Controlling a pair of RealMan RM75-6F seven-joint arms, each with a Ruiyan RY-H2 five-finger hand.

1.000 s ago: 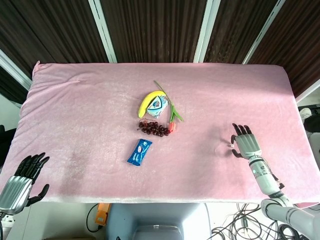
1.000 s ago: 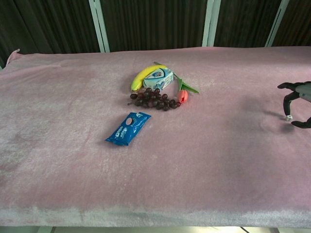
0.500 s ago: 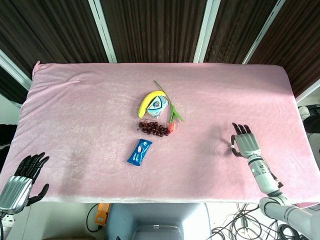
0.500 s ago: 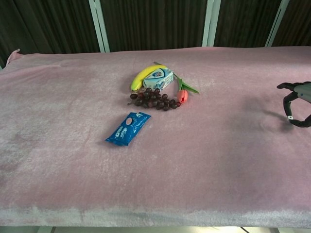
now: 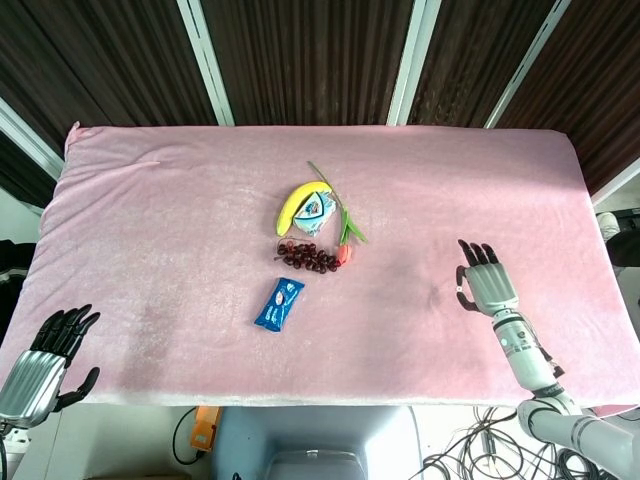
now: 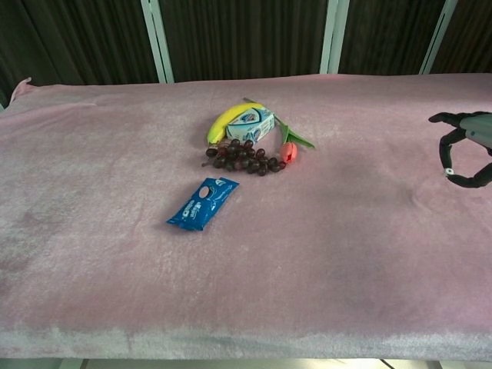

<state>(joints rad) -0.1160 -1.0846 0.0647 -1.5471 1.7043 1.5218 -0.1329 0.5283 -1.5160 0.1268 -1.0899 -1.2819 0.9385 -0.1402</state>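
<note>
My right hand (image 5: 484,285) hovers over the pink tablecloth (image 5: 180,220) at the right, palm down with the fingers spread. A small white cube (image 6: 447,171) sits pinched between its thumb and a finger, lifted just off the cloth; in the head view the cube (image 5: 459,291) shows at the hand's left edge. The right hand (image 6: 467,147) is cut by the frame edge in the chest view. My left hand (image 5: 42,362) hangs off the table's front left corner, fingers apart and holding nothing. It does not show in the chest view.
Clustered mid-table are a banana (image 5: 293,205), a small blue-and-white carton (image 5: 314,212), dark grapes (image 5: 307,256) and a pink tulip (image 5: 344,252) with a green stem. A blue snack packet (image 5: 279,303) lies nearer the front. Dark slatted walls stand behind the table.
The right hand closed its thumb and finger on the white cube that lay on the cloth, then lifted it and drew slightly left. The left hand stayed still.
</note>
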